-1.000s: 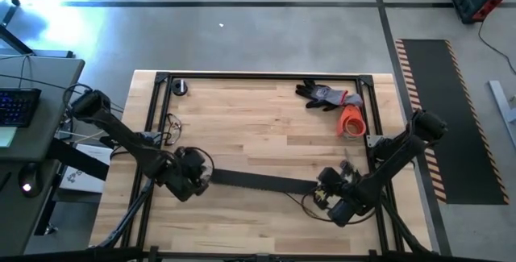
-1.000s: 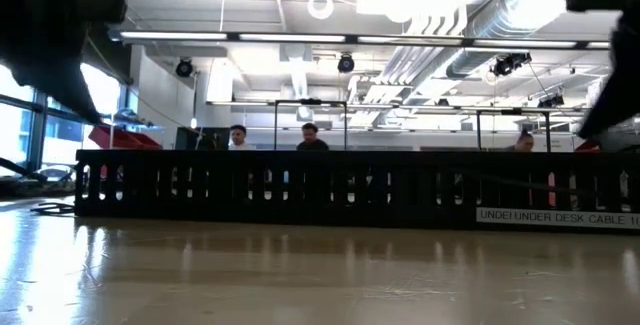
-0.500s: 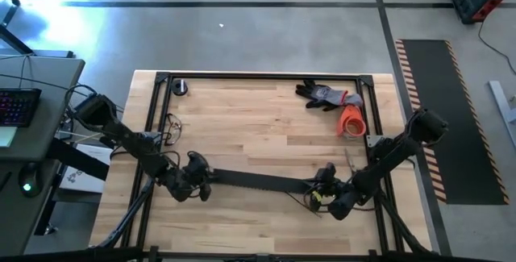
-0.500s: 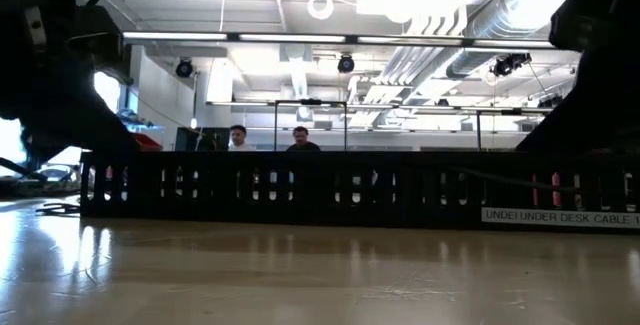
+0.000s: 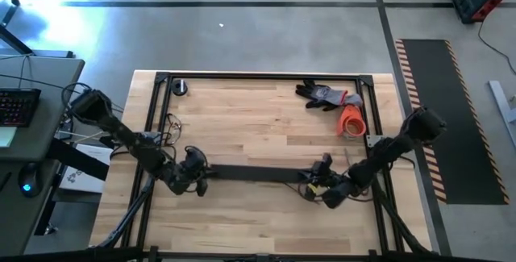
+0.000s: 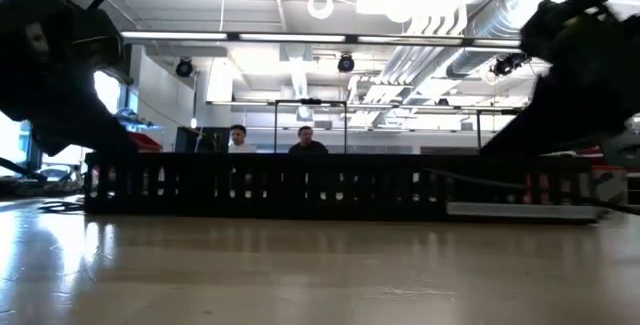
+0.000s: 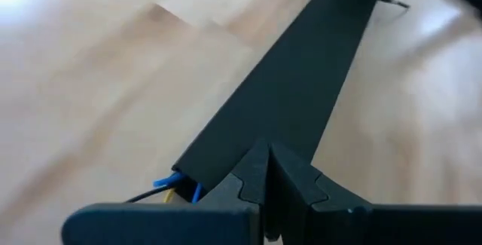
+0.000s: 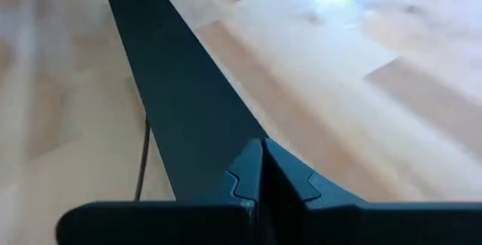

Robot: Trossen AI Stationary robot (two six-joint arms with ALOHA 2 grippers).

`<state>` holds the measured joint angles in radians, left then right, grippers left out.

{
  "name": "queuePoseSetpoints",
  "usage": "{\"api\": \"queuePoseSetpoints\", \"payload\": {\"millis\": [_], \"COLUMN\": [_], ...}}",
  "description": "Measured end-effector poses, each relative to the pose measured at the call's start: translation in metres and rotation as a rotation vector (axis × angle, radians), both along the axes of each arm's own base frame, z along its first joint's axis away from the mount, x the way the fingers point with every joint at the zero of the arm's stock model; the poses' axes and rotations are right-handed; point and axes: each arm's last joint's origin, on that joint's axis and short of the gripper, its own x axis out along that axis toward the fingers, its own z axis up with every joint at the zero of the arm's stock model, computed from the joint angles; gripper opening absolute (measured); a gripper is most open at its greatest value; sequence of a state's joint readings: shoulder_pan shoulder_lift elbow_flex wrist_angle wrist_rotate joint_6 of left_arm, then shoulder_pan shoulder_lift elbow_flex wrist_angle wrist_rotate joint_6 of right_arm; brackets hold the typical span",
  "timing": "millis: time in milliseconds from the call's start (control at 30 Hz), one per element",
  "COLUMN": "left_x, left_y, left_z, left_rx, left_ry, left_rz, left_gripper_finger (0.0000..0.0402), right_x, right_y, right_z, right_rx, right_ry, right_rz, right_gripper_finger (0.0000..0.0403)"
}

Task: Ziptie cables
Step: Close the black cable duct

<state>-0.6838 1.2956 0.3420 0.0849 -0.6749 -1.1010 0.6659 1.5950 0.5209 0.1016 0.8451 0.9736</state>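
Note:
A long black slotted channel lies across the table's near middle, with a flat black cover on top. The cables lie inside it. Blue and yellow tips and a black wire poke out at its left end, and a thin dark strand runs beside its right end. My left gripper is shut over the channel's left end. My right gripper is shut over its right end. I cannot make out the ziptie. My left gripper sets its shut fingertips on the top of the cover, at its left end. The fingers slant down along the channel, which rests on the table. My right gripper sets its shut fingertips on the cover's right end, slanting down along the channel.
A grey-and-black glove and an orange roll lie at the far right, a small round thing at the far left, a little wire tangle by the left frame rail. Bare wood lies between. People sit in the room behind.
Both grippers have come down onto the channel's ends, tipping toward level, and have stayed shut. The right one has also gone toward the far edge. The channel's right end has swung toward the far edge, so it now lies nearly square to the table.

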Motion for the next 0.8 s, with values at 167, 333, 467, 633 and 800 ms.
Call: {"api": "queuePoseSetpoints", "payload": {"millis": [167, 333, 467, 633, 800], "left_x": [-0.001, -0.001, 0.002, 0.012, 0.023], "left_y": [0.017, 0.027, 0.030, 0.024, 0.025], "left_z": [0.020, 0.043, 0.046, 0.031, 0.004], "left_rx": [0.050, 0.058, 0.044, 0.018, 0.014], "left_ry": [-0.040, -0.142, -0.153, -0.104, -0.005], "left_rz": [0.001, -0.006, -0.019, -0.057, -0.008], "left_gripper_finger": [0.0000, 0.0000, 0.0000, 0.0000, 0.0000], "right_x": [0.013, 0.023, 0.025, 0.030, 0.039], "right_y": [-0.016, -0.021, -0.026, -0.026, -0.030], "right_z": [0.009, 0.040, 0.046, 0.028, 0.009], "right_rx": [-0.124, -0.168, -0.104, -0.036, -0.047], "right_ry": [0.027, -0.032, -0.035, 0.052, 0.077], "right_rz": [0.018, 0.047, 0.082, 0.131, 0.077], "right_gripper_finger": [0.0000, 0.0000, 0.0000, 0.0000, 0.0000]}}
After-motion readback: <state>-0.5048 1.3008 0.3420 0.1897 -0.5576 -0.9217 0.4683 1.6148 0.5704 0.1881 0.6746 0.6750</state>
